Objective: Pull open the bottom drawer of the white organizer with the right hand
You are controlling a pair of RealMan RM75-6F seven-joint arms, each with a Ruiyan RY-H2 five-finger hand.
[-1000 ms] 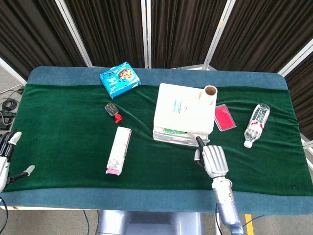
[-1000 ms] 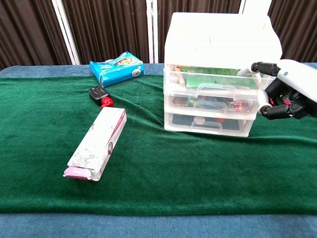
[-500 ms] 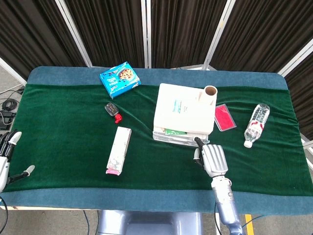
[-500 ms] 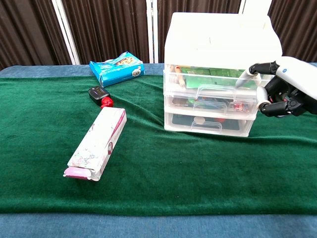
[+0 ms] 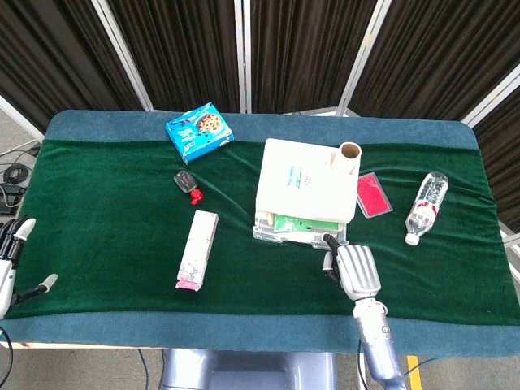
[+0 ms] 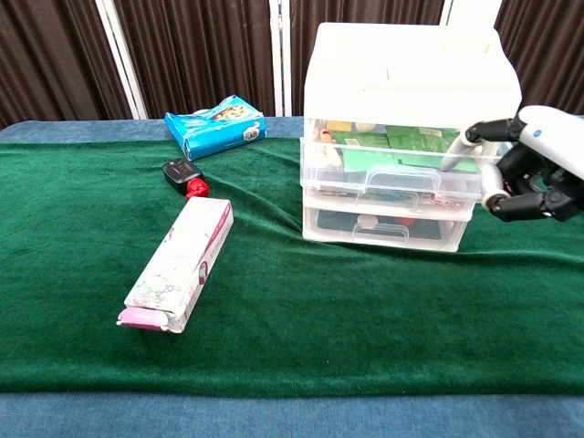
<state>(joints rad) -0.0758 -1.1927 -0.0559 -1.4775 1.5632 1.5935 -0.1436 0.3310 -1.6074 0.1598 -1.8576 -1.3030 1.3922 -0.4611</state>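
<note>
The white organizer (image 6: 406, 73) stands right of centre on the green cloth, also seen from above (image 5: 305, 183). Its top drawer (image 6: 392, 182) sticks out a little, with green packets showing inside. The middle drawer is in, and the bottom drawer (image 6: 383, 228) sits flush and closed. My right hand (image 6: 538, 164) is at the organizer's front right corner, with one finger hooked on the top drawer's right rim and the others curled in. In the head view the right hand (image 5: 356, 270) is just in front of that drawer (image 5: 296, 231). My left hand (image 5: 12, 260) hangs off the table's left edge, fingers apart and holding nothing.
A blue cookie box (image 5: 199, 132) lies at the back left, a black-and-red key fob (image 5: 187, 183) nearer, and a long pink-and-white box (image 5: 197, 249) left of the organizer. A cardboard tube (image 5: 348, 154) stands on the organizer. A red packet (image 5: 373, 195) and a water bottle (image 5: 426, 206) lie to its right.
The top drawer has slid out toward me as my right hand drew back with a finger on its rim. The bottom drawer and the left hand have not moved.
</note>
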